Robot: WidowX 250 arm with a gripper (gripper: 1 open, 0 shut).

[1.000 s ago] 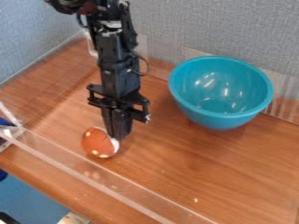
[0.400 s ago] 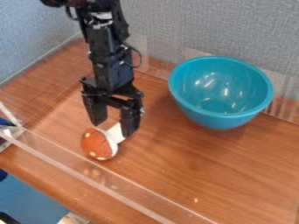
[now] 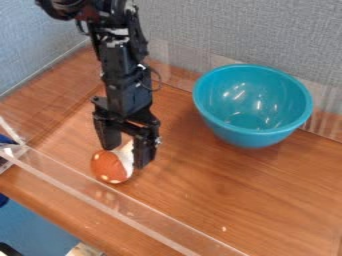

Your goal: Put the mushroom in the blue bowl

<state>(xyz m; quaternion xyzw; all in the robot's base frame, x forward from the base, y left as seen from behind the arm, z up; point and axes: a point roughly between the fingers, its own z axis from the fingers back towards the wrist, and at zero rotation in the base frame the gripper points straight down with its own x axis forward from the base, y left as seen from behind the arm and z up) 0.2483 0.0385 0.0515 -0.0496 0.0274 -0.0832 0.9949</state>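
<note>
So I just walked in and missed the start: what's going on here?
A single robot arm is working at a wooden table. Its gripper points straight down with the jaws open, poised right over a small mushroom lying on the table. The blue bowl sits off to the right, empty. The mushroom is not yet lifted.
</note>
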